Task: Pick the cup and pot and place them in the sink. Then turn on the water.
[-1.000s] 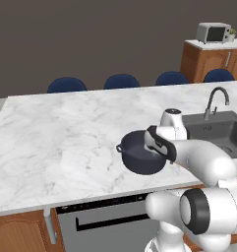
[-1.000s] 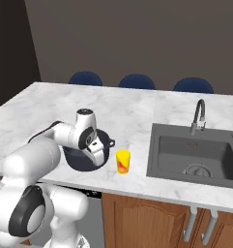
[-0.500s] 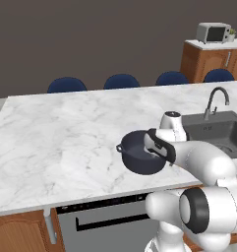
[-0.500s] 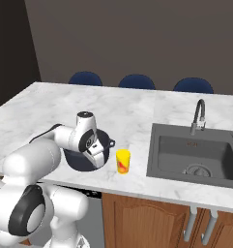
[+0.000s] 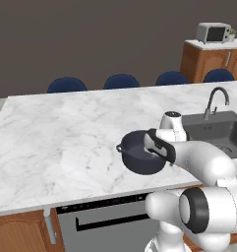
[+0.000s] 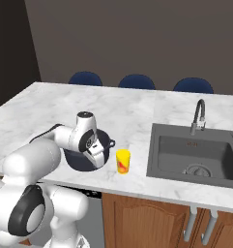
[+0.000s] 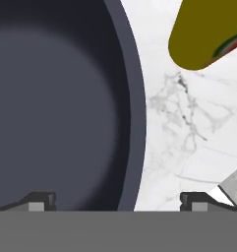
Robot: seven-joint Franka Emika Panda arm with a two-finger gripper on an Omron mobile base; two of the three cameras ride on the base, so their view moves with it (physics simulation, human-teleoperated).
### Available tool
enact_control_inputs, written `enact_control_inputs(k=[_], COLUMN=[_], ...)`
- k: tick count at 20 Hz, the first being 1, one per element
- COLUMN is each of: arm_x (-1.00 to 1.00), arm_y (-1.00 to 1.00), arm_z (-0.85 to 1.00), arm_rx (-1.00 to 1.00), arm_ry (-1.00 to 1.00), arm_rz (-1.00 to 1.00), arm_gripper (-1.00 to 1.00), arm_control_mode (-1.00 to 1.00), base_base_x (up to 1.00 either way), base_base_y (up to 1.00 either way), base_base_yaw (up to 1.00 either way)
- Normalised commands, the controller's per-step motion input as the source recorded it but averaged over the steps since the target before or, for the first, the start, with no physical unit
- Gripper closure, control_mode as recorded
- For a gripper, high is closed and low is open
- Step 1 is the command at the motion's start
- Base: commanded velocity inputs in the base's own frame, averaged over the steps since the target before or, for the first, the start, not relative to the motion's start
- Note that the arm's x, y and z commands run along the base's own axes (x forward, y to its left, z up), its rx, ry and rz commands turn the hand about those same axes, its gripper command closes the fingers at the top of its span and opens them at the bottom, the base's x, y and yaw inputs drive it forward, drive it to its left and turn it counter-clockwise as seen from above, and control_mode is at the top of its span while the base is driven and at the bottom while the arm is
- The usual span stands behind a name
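Observation:
The dark navy pot (image 5: pixel 137 156) (image 6: pixel 78 160) stands on the marble counter near its front edge. My gripper (image 5: pixel 158 153) (image 6: pixel 97 158) (image 7: pixel 120 201) is open and low over the pot's right rim (image 7: pixel 133 98), one finger inside the wall and one outside. The yellow cup (image 6: pixel 123 161) (image 7: pixel 203 34) stands upright just right of the pot, apart from it. The dark sink (image 6: pixel 157 154) (image 5: pixel 198 129) lies further right with its gooseneck faucet (image 6: pixel 199 116) (image 5: pixel 216 101). No water is in view at the spout.
Blue chair backs (image 6: pixel 135 81) line the counter's far side. A microwave (image 5: pixel 213 32) sits on a wooden cabinet at the back right. The marble counter (image 5: pixel 66 133) stretches bare to the left of the pot.
The hand has sunk slightly toward the pot's rim, jaws staying wide. The pot and the cup have not moved.

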Motion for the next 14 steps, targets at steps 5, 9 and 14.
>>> enact_control_inputs(k=[5,9,14], arm_x=[0.0,0.0,0.0], arm_y=[0.0,0.0,0.0], arm_z=[-0.03,0.0,0.0], arm_rx=[0.0,0.0,0.0], arm_ry=[0.0,0.0,0.0], arm_rz=[0.0,0.0,0.0], arm_gripper=[1.0,1.0,1.0], arm_control_mode=[-1.0,-1.0,-1.0], base_base_x=[0.0,0.0,0.0], base_base_y=[0.0,0.0,0.0], base_base_yaw=[0.0,0.0,0.0])
